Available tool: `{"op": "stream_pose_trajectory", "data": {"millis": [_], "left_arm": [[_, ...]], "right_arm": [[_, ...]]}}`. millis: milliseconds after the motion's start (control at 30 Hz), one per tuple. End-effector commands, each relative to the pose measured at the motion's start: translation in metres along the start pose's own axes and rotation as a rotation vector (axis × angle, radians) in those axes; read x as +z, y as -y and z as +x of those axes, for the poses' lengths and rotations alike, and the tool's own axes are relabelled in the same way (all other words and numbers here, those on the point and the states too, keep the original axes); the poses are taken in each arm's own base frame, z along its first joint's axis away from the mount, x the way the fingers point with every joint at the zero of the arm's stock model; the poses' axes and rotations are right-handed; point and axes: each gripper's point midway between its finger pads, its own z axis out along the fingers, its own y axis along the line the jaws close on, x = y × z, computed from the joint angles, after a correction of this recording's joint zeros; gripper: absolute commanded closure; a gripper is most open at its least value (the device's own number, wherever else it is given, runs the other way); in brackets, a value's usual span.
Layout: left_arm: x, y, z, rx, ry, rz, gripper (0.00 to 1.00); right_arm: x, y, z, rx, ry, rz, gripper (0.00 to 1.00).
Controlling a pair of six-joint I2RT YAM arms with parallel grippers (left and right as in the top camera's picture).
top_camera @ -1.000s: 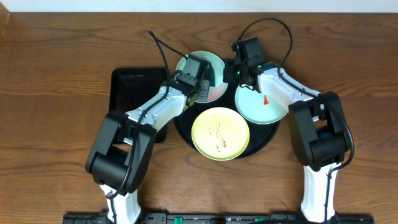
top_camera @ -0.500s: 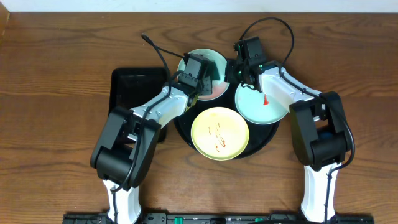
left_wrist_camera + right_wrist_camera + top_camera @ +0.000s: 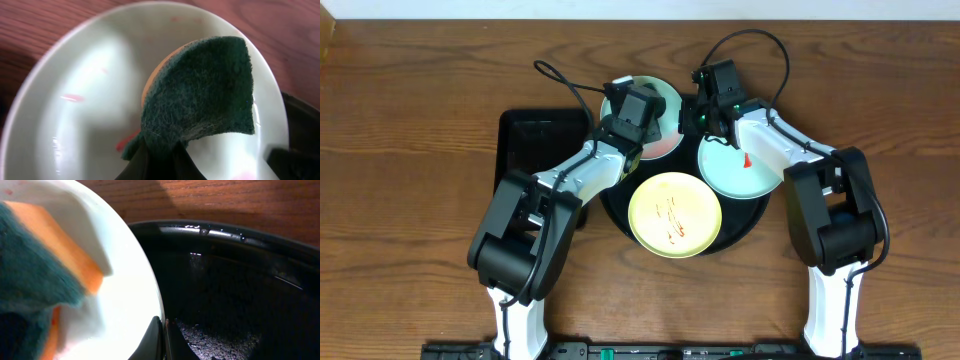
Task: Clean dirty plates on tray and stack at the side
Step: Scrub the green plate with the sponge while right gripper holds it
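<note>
rear mint plate (image 3: 90,100) lies right under the left gripper (image 3: 161,162), whose fingers are clamped on a green-and-orange sponge (image 3: 205,95) set in the plate's bowl, with faint red smears around it. the right gripper (image 3: 163,337) is closed tight, its tips at that plate's rim; whether they pinch the rim is unclear. below them is the round black tray (image 3: 225,280). also on the tray are a second mint plate (image 3: 735,170) with a red mark and a yellow plate (image 3: 674,214) with thin dark streaks. a rectangular black tray (image 3: 535,140) lies to the left on the wood table (image 3: 420,120).
</note>
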Motion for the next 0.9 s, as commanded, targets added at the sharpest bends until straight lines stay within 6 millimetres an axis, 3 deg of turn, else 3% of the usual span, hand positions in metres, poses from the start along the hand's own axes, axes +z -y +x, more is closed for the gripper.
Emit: {"op": "stream_pose_trajectory", "data": {"millis": [0,133,367,667,867], "left_arm": [[0.007,-0.030,-0.012,-0.033,0.057,-0.109,0.93],[0.007,-0.037,-0.017,-0.015,0.062,-0.121,0.93],[-0.008,-0.032,-0.019,0.105,0.040,-0.120,0.93],[-0.016,-0.014,0.035,0.186,-0.176,-0.033,0.93],[-0.020,-0.002,0.053,0.192,-0.251,0.031,0.93]], "right_arm": [[0.007,-0.011,0.008,-0.020,-0.026,-0.015,0.99],[0.007,-0.011,0.009,-0.019,-0.030,-0.014,0.99],[0.006,-0.009,0.008,-0.017,-0.027,-0.009,0.99],[0.006,-0.010,0.005,-0.019,-0.015,-0.011,0.99],[0.006,-0.010,0.005,-0.019,-0.012,-0.012,0.99]]}}
